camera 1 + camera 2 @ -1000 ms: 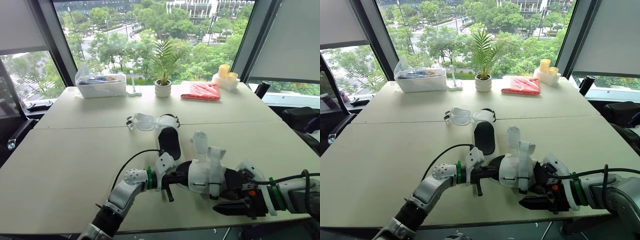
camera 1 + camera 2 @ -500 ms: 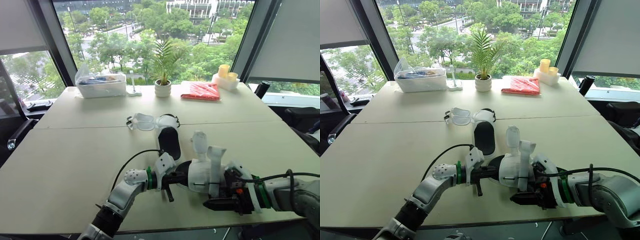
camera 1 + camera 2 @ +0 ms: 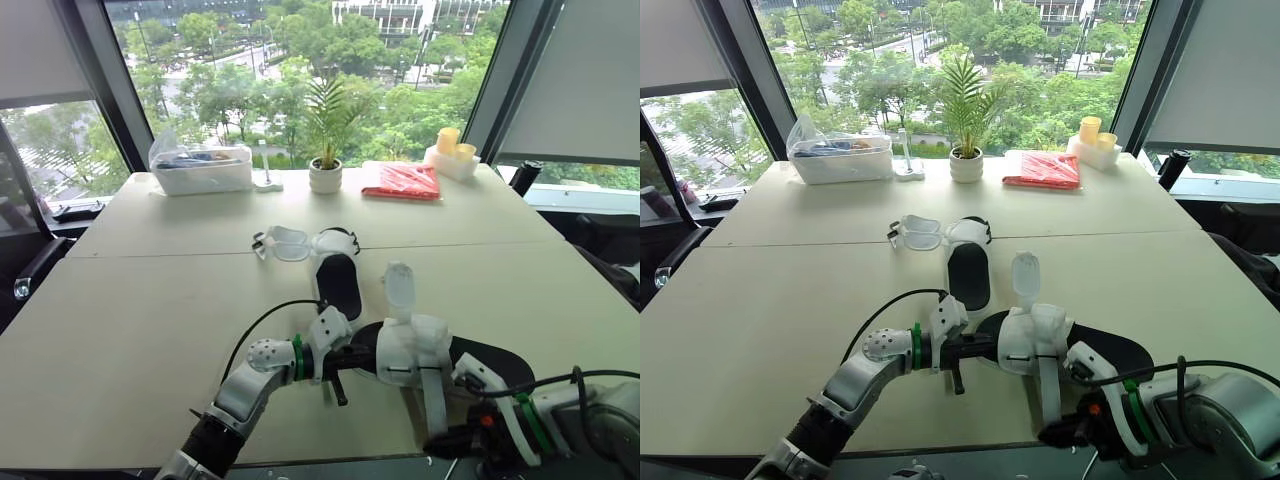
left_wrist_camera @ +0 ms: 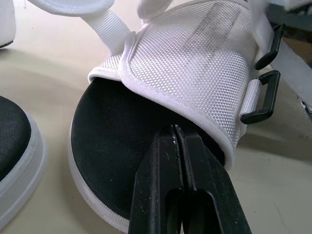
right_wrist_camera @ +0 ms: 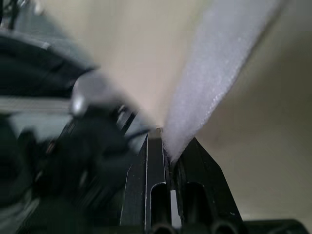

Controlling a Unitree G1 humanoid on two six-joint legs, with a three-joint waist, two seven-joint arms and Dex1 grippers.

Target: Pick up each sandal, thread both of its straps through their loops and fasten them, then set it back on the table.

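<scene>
- spotting the near sandal (image 3: 470, 352) flat on the tabletop (image 3: 150, 300), close to the front edge, black sole down, white upper on top.
- catching the right end effector (image 5: 165, 144) clamped on the tip of one strap (image 3: 432, 400), drawn taut off the upper toward the tabletop's front edge.
- noting the left end effector (image 4: 176, 127) with fingers pressed together, tips tucked at the hem of the mesh upper by the toe; cannot tell whether any fabric is pinched.
- picking out two black loops (image 4: 258, 97) on the side of the upper; cannot tell whether the strap runs through one.
- leaving the second strap (image 3: 398, 285) standing loose, and the far sandal (image 3: 337, 285) just behind, unfastened.
- could lose the strap: only a thin bite on the very tip, likely to slip under a harder pull.
- could drag the sandal off the front edge, if that left-side brace turns out to be no real hold.
- could jam at the loop: narrow slot, soft tip prone to folding against the bar.
</scene>
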